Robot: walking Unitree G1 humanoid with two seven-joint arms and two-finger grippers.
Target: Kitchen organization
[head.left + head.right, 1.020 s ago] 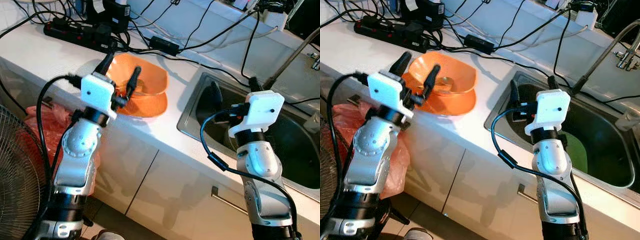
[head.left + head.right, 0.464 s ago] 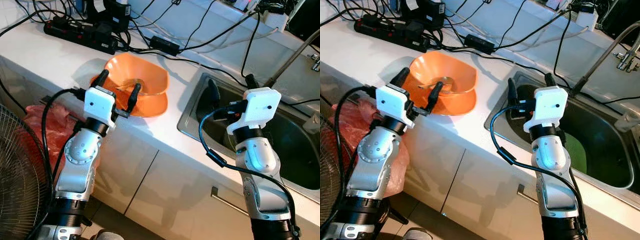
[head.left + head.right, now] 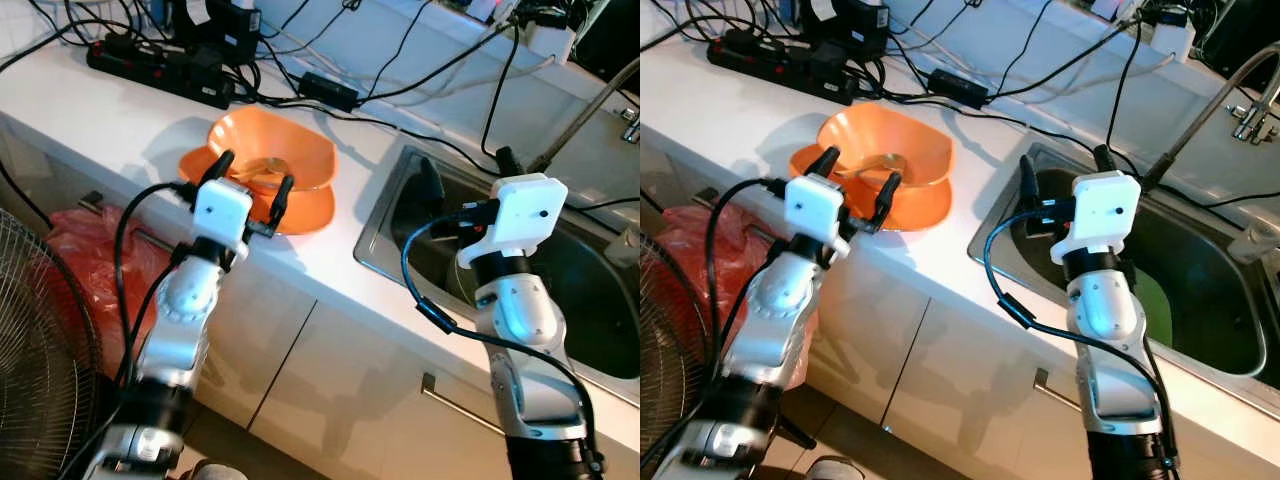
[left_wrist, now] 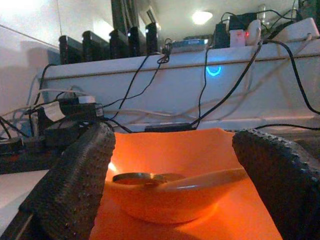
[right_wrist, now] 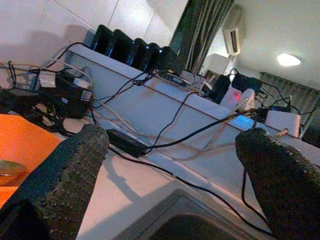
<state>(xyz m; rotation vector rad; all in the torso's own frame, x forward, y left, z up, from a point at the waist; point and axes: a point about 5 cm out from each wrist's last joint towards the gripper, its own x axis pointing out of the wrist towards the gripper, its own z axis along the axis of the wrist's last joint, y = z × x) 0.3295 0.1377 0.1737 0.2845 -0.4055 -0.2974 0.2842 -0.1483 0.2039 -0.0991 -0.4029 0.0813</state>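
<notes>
An orange bowl (image 3: 275, 150) sits on an orange plate (image 3: 312, 208) on the white counter, left of the sink (image 3: 378, 252). A metal spoon (image 4: 145, 177) lies inside the bowl. My left gripper (image 3: 253, 174) is open at the plate's near edge, its two fingers pointing at the bowl, one on each side of it in the left wrist view. My right gripper (image 3: 467, 170) is open above the left part of the sink, with nothing between its fingers.
A black power strip (image 3: 150, 62), an adapter (image 3: 328, 90) and several cables lie behind the bowl. A faucet (image 3: 590, 105) reaches over the sink, which holds something green (image 3: 1155, 300). A fan (image 3: 35, 350) and a red bag (image 3: 95, 260) stand at floor level on the left.
My left gripper has come down at the plate's near edge, lower and slightly right. The right arm has barely moved.
</notes>
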